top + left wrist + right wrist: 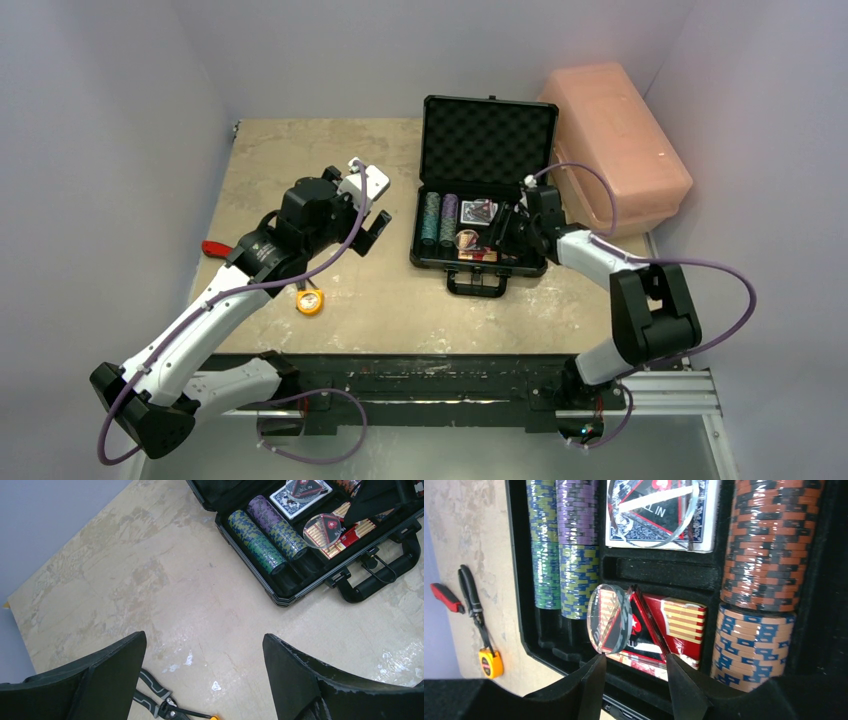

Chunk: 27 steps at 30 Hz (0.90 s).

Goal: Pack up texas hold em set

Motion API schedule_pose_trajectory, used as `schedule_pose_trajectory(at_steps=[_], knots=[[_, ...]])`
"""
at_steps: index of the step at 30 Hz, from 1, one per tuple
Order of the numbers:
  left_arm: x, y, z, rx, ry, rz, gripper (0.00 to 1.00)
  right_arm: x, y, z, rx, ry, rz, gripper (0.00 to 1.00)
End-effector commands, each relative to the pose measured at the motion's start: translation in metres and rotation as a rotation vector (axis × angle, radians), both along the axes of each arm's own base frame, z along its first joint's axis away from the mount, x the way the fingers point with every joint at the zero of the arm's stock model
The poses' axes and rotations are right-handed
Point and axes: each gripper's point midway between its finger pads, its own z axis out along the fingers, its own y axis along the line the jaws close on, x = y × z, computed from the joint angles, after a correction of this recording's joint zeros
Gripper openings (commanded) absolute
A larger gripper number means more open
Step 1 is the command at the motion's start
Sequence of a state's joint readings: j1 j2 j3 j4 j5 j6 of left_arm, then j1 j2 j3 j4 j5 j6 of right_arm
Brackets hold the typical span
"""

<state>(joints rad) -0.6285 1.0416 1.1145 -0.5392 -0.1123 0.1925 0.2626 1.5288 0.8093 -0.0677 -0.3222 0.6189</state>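
top: high overview | left wrist: oblique, mid-range | right wrist: close | shared: briefcase (pixel 488 135)

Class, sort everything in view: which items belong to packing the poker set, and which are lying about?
Belongs: black hard briefcase; teal and purple poker chip stacks; brown poker chip stacks; blue card deck; red card deck; clear round discs.
Lying about: pink plastic box; orange tape measure; black-handled pliers.
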Motion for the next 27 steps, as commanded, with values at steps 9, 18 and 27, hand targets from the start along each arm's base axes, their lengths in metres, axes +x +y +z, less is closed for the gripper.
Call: schedule_pose_trajectory(at_steps=[9, 18, 27], knots=[[0.004, -0.001, 0.007, -0.031, -0.02, 0.012, 0.86, 0.005, -0.025, 0.056, -0.118, -0.152, -0.034, 0.55], [0.011, -0.001, 0.002, -0.035, -0.008, 0.054, 0.92, 0.01, -0.052, 0.092, -0.217, -0.258, -0.14, 0.77], [0.019, 0.009, 0.002, -0.029, -0.014, 0.136, 0.96, 0.034, -0.049, 0.163, -0.154, -0.408, -0.205, 0.86]])
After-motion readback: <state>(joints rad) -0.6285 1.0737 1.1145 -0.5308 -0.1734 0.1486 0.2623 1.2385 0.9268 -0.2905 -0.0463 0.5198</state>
